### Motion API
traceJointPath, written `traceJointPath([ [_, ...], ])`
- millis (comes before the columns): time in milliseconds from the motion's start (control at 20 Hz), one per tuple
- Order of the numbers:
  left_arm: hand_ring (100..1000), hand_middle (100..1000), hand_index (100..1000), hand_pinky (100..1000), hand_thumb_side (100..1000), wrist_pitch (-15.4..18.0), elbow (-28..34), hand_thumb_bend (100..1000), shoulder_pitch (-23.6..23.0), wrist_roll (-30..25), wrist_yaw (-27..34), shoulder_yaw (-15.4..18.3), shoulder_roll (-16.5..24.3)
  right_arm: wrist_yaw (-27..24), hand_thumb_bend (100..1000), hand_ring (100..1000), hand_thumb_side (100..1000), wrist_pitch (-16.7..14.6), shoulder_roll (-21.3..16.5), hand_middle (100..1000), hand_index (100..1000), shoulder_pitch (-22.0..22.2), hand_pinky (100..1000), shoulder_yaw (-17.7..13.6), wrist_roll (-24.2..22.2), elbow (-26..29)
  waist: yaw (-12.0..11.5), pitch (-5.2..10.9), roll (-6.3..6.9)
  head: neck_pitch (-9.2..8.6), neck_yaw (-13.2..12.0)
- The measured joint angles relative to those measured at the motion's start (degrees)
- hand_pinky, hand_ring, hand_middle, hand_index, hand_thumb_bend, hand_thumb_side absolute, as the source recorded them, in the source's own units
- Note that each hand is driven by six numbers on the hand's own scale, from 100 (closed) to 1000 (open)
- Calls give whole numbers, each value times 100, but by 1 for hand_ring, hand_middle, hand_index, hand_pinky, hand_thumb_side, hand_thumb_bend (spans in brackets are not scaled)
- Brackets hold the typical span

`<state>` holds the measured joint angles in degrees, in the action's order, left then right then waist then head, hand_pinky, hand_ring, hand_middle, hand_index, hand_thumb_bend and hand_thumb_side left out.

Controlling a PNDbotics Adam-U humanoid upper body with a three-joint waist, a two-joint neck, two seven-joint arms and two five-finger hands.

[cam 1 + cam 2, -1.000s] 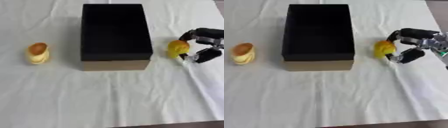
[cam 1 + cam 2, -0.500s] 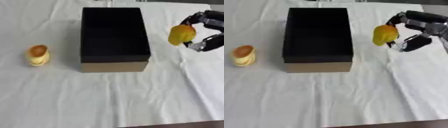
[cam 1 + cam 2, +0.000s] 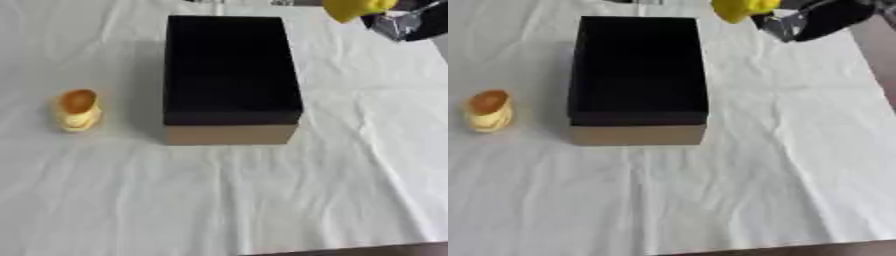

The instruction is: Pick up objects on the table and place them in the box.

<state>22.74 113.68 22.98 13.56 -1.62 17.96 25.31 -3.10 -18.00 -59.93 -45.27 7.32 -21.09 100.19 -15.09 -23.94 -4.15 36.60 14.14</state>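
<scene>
Overhead, right hand (image 3: 811, 20) raised at top edge, fingers curled round yellow object (image 3: 741, 8)

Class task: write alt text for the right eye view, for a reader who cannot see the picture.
The robot's right hand holds a yellow object at the picture's top edge, beyond the far right corner of an open black box on a white tablecloth. A small orange-topped, pale yellow object sits left of the box.

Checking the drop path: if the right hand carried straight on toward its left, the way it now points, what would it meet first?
Probably nothing: the right hand, curled round the yellow object, seems raised above the box, though depth is unclear.
</scene>
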Motion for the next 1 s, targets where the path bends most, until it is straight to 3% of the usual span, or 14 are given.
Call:
traceJointPath([
  [300, 872, 782, 896, 858, 490, 365, 0, 221, 483, 27, 88, -245, 139, 204, 100, 775, 170, -43, 760, 313, 647, -869, 866, 447, -306, -462, -328, 1, -35, -43, 283],
  [750, 871, 780, 896, 858, 498, 616, 1, 214, 726, -43, 248, -485, 139, 1800, 100, 785, 235, -604, 1706, 354, 666, -1149, 858, 918, -382, -1861, -487, -1, -34, -95, 512],
  [800, 871, 780, 896, 858, 502, 615, 1, 211, 728, -60, 264, -497, 135, 1967, 100, 805, 244, -685, 1774, 398, 695, -1149, 862, 957, -370, -1977, -489, -4, -34, -96, 516],
  [850, 872, 780, 896, 858, 505, 613, 1, 209, 729, -78, 273, -505, 133, 2119, 100, 860, 248, -764, 1826, 509, 790, -1149, 876, 992, -357, -2072, -492, -6, -34, -96, 518],
  [950, 873, 780, 896, 859, 517, 595, 1, 199, 728, -113, 296, -505, 130, 2367, 175, 958, 151, -918, 1889, 702, 907, -1149, 914, 1041, -354, -2188, -494, -10, -34, -97, 518],
  [1000, 873, 780, 896, 859, 519, 585, 1, 198, 726, -130, 309, -505, 128, 2447, 173, 983, 100, -989, 1901, 732, 924, -1149, 930, 1045, -365, -2213, -494, -11, -35, -97, 515],
])
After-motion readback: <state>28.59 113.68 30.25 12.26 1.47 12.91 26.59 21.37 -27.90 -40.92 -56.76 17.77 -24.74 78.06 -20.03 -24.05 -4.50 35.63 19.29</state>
